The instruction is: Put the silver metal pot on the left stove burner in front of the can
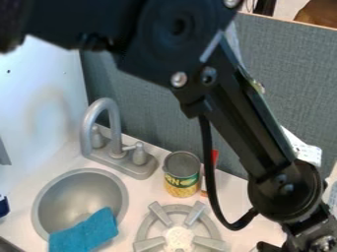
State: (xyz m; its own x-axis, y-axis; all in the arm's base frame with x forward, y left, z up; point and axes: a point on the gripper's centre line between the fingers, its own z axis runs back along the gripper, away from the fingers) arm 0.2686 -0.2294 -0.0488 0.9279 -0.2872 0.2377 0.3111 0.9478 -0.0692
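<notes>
1 black robot arm [253, 123] slants down from the upper left to the lower right corner, nearest the lens, with a black cable [211, 182] looping off its left side. Gripper [317, 242] at the lower right corner, right of the stove burner [212, 230]; cannot tell how far open it is or whether it has hold of anything. Burner is round and grey, 4 thick prongs in view pointing inward. To its left, 1 blue cloth [84, 233] lies across the near part of the round grey sink [54, 199], covering some of the rim. Dark blue item [3, 205] at the left edge. Beyond the burner, 1 can [182, 174] stands upright on the pale counter [146, 189], yellow and green label, grey top. Something red [215, 156] just behind it, partly hidden by the cable. Left of the can, grey faucet [113, 115], arched spout, 2 handles. Farther back, white panel [39, 93] at left, grey fabric divider [289, 74] behind everything on the counter.
</notes>
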